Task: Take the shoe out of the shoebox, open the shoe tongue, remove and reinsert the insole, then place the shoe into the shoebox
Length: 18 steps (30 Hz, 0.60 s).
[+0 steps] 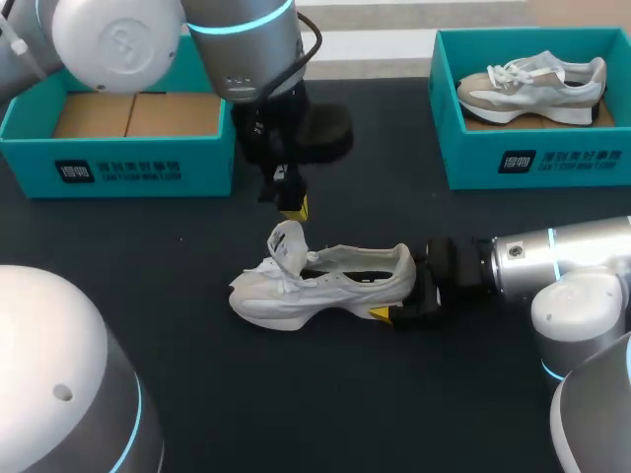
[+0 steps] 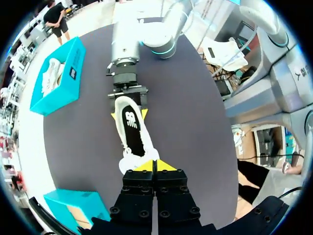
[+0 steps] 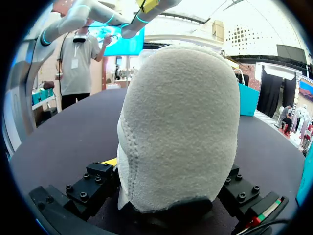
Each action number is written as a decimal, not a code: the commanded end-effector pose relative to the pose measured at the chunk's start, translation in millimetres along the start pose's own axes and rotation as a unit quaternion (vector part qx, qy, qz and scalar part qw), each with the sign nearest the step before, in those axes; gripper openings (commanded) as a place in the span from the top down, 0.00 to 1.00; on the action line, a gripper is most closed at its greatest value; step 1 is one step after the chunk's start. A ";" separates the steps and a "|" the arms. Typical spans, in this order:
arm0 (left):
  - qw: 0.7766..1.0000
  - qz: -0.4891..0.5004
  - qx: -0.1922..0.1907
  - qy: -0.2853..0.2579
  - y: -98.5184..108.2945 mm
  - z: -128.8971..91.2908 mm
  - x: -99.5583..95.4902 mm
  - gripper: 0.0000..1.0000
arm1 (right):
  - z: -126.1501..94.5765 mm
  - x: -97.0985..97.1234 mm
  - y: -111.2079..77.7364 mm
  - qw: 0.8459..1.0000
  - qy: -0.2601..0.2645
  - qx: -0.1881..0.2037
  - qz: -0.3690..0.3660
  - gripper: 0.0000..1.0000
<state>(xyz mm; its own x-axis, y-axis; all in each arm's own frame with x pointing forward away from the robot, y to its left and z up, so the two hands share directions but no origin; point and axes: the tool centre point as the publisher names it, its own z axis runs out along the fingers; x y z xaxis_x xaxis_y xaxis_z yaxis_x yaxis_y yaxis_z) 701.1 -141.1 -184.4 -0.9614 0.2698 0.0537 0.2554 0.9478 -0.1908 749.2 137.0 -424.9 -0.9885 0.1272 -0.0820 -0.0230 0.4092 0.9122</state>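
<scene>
At the middle of the tabletop (image 1: 197, 394) a white shoe (image 1: 325, 286) stands upright on its sole, out of any box, toe toward 9 o'clock and heel toward 3 o'clock. Its tongue (image 1: 286, 244) is pulled up and stands over the laces at the toe end. Through the opened mouth, the left wrist view shows a dark insole (image 2: 133, 128) lying inside the shoe.

From 3 o'clock the right arm reaches in low along the tabletop. The right claw (image 1: 412, 288) is clamped on the heel, one finger on each side of it. The right wrist view shows the heel filling the space between the two fingers and touching both.

From 11 o'clock the left arm comes down over the shoe. The left claw (image 1: 293, 209) points straight down above the top of the tongue, with its yellow tips pressed together. Whether they pinch the tongue's edge I cannot tell.

At 10 o'clock a teal left box (image 1: 128, 163) sits at the far edge, brown card showing inside. At 2 o'clock a teal right box (image 1: 532, 158) holds a second shoe (image 1: 532, 87), toe toward 9 o'clock. Both boxes are well apart from the shoe.
</scene>
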 end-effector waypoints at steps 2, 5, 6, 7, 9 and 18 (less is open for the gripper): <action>0.995 0.102 0.007 0.018 3.2 0.8 -2.9 1.00 | 2.9 -0.4 -2.2 1.000 0.000 0.002 0.000 1.00; 0.995 0.095 -0.002 0.026 5.0 6.8 -2.5 1.00 | 2.9 -0.4 -2.2 1.000 0.000 0.002 0.000 1.00; 0.997 0.076 0.006 0.014 5.7 11.4 -2.3 1.00 | 2.9 -0.4 -2.2 1.000 0.000 0.002 0.000 1.00; 0.997 0.068 0.013 0.015 5.2 16.0 -2.6 1.00 | 2.9 -0.4 -2.2 1.000 0.000 0.002 0.000 1.00; 0.998 0.052 0.026 0.007 3.8 25.3 -5.2 1.00 | 2.9 -0.4 -2.2 1.000 0.000 0.002 0.000 1.00; 0.997 0.034 0.063 -0.003 -13.8 69.9 -23.7 1.00 | 2.9 -0.4 -2.2 1.000 0.000 0.002 0.000 1.00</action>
<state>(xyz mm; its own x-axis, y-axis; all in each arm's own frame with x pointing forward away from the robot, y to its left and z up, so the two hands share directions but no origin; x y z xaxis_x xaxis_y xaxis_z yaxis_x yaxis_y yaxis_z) 711.6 -164.0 -229.1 -0.9455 0.3251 0.0198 0.3055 0.9064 -0.2918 749.2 137.0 -424.9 -0.9885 0.1272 -0.0820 -0.0230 0.4092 0.9122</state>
